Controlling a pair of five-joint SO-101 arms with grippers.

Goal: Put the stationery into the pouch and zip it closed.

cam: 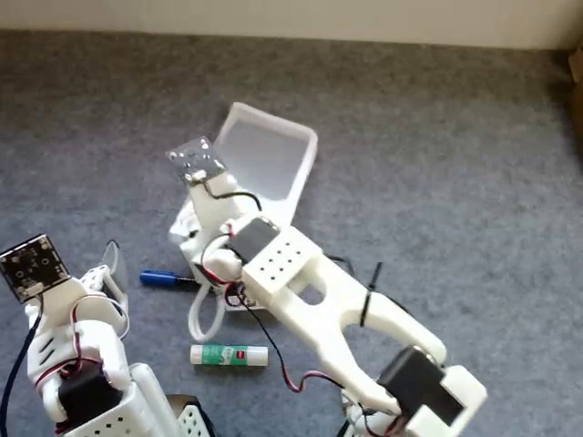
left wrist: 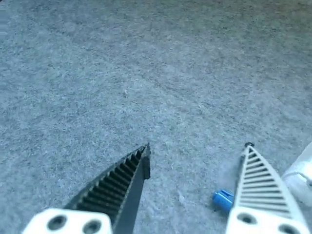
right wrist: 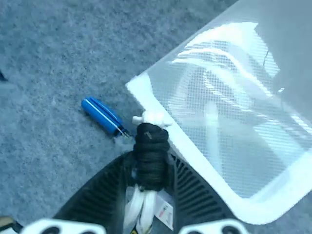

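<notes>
The translucent white mesh pouch point(cam: 266, 166) point(right wrist: 229, 122) lies flat on the grey carpet. My right gripper point(right wrist: 151, 163) point(cam: 193, 238) is at the pouch's near corner, shut on the black-wrapped zipper pull cord point(right wrist: 151, 151). A blue pen point(cam: 164, 279) point(right wrist: 102, 116) lies just beside that corner. A green and white glue stick point(cam: 229, 355) lies closer to the arm bases. My left gripper point(left wrist: 197, 161) point(cam: 107, 269) hovers open over bare carpet, left of the pen, whose blue end point(left wrist: 223, 200) shows beside its white finger point(left wrist: 253, 175).
Grey carpet point(cam: 437, 164) covers the whole surface, with free room to the right and at the back. A white cord loop point(cam: 202, 317) hangs below the right gripper. Black cables point(cam: 364, 273) run along the right arm.
</notes>
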